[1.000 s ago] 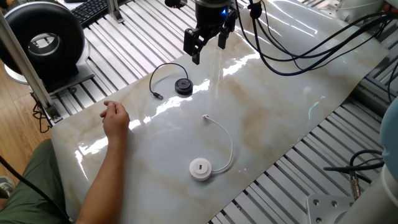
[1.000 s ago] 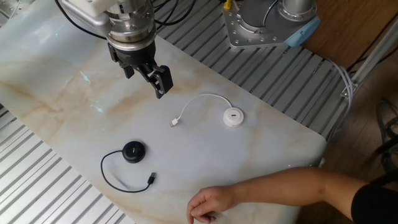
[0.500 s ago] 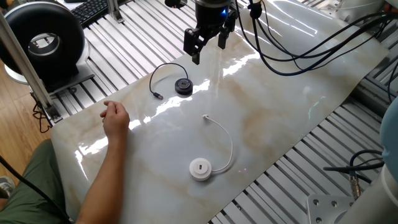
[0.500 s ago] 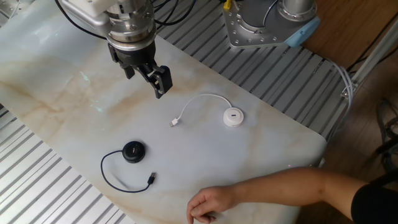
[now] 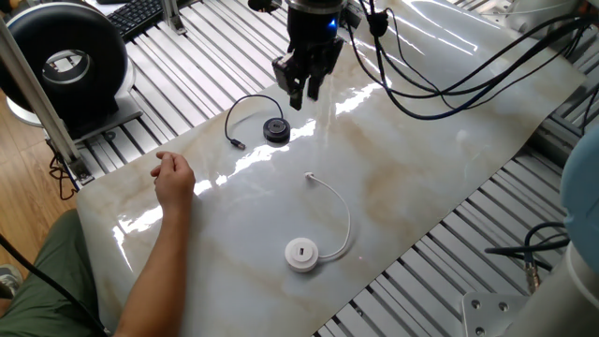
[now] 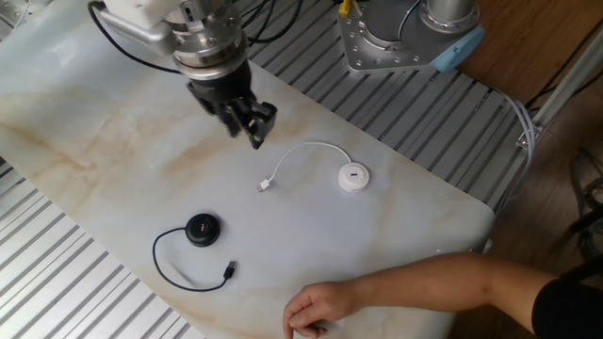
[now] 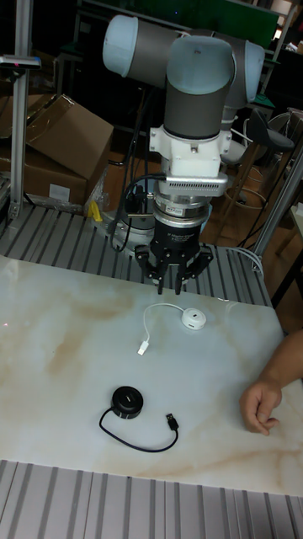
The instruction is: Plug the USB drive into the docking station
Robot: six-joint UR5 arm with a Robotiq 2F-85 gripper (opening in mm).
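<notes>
The USB drive is a white round puck [image 5: 301, 254] [image 6: 353, 176] [image 7: 194, 318] lying flat on the marble sheet. Its thin white cable curves to a small plug [image 5: 309, 175] [image 6: 265, 186] [image 7: 143, 346]. The docking station is a black round puck [image 5: 275, 129] [image 6: 202, 229] [image 7: 127, 399], and its black cable loops to a dark plug [image 5: 239, 144] [image 6: 229, 271] [image 7: 171, 419]. My gripper [image 5: 301, 89] [image 6: 247, 127] [image 7: 172, 282] hangs above the sheet, open and holding nothing, behind the white cable and apart from both pucks.
A person's hand [image 5: 173, 178] [image 6: 316, 306] [image 7: 261, 404] rests on the sheet near the black plug. Slatted aluminium rails [image 6: 57, 273] border the sheet. A black round fan [image 5: 65, 61] stands off the table, and the arm's cables [image 5: 449, 75] hang over the far side.
The gripper has turned about its wrist and shifted slightly toward the white cable. The pucks, the cables and the person's hand have not moved.
</notes>
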